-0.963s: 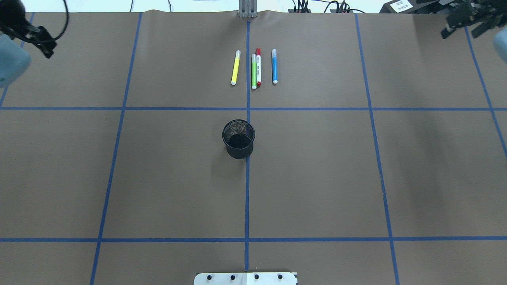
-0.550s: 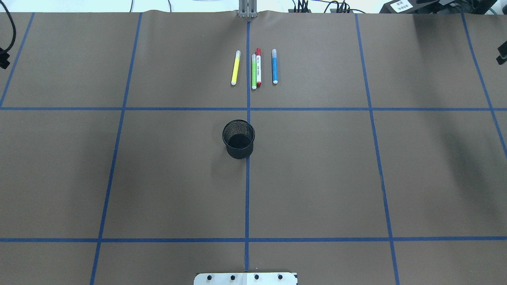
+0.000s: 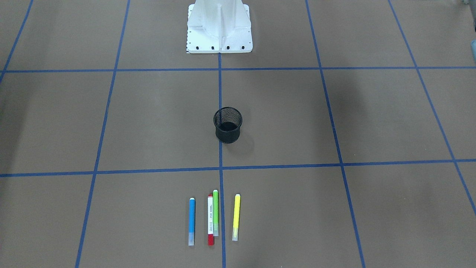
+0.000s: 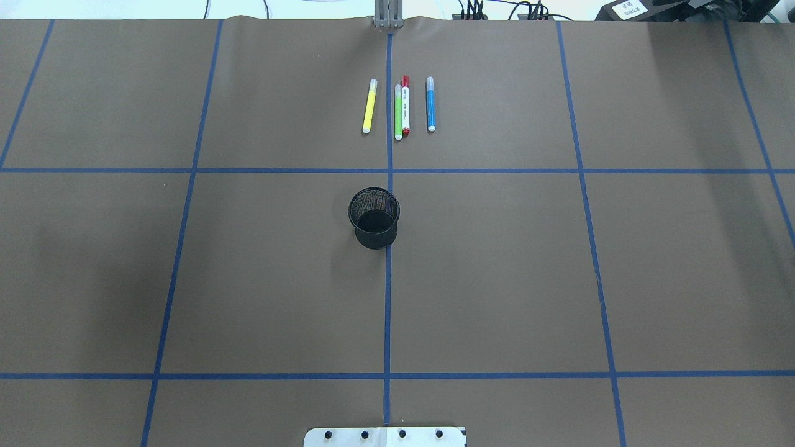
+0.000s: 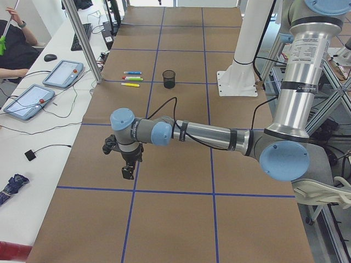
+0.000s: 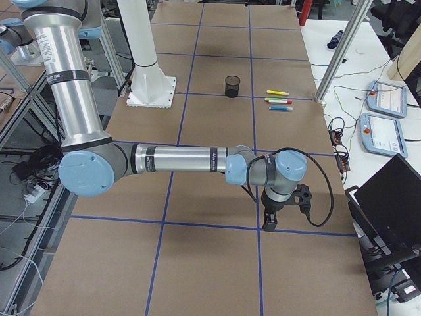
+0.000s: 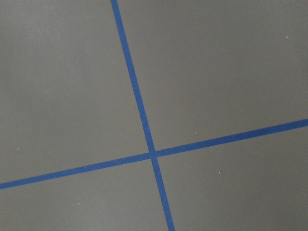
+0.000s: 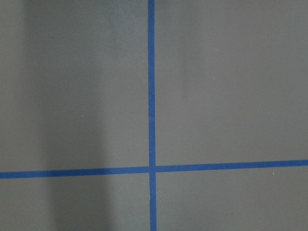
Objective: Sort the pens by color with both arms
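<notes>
Four pens lie side by side at the table's far middle: a yellow pen (image 4: 369, 105), a green pen (image 4: 398, 112) touching a white pen with red caps (image 4: 405, 105), and a blue pen (image 4: 430, 103). In the front-facing view the blue pen (image 3: 192, 221) is leftmost and the yellow pen (image 3: 236, 216) rightmost. Both arms hang far off at the table's ends. The left gripper (image 5: 127, 170) and the right gripper (image 6: 268, 220) show only in the side views, so I cannot tell whether they are open or shut. Both wrist views show only brown paper and blue tape.
A black mesh cup (image 4: 374, 217) stands upright at the table's centre, nearer the robot than the pens. The white pedestal base (image 3: 219, 28) sits at the robot's edge. Tablets (image 5: 63, 74) and cables lie on a side bench, where a person sits.
Both arms have drawn outward, leaving the overhead view at its left and right edges. The pens and the cup have not moved.
</notes>
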Tool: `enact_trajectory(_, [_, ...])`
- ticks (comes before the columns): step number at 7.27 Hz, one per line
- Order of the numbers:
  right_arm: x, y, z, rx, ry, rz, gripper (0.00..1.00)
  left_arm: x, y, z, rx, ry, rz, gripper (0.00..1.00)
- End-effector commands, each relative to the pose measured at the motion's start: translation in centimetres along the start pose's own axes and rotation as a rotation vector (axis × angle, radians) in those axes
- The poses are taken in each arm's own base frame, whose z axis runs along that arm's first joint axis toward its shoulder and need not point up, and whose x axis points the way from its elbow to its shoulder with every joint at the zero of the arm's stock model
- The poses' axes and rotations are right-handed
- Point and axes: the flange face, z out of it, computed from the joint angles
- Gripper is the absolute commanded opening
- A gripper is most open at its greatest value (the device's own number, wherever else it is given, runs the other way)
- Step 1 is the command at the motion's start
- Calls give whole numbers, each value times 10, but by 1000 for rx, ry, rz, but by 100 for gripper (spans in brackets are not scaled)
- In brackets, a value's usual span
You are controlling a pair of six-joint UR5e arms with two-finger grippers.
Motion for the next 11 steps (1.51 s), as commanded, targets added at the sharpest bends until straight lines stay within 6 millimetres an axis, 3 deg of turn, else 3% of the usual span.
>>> enact_trajectory(1, [30, 21, -4, 6, -20, 57, 100, -45, 47, 2, 0, 58, -73, 100])
enact_trajectory(4, [10, 63, -30, -1, -26, 72, 100, -55, 55, -12, 8, 60, -137, 100])
enact_trajectory(11, [9, 66, -27, -5, -62, 73, 100, -56, 50, -16, -23, 65, -173, 100])
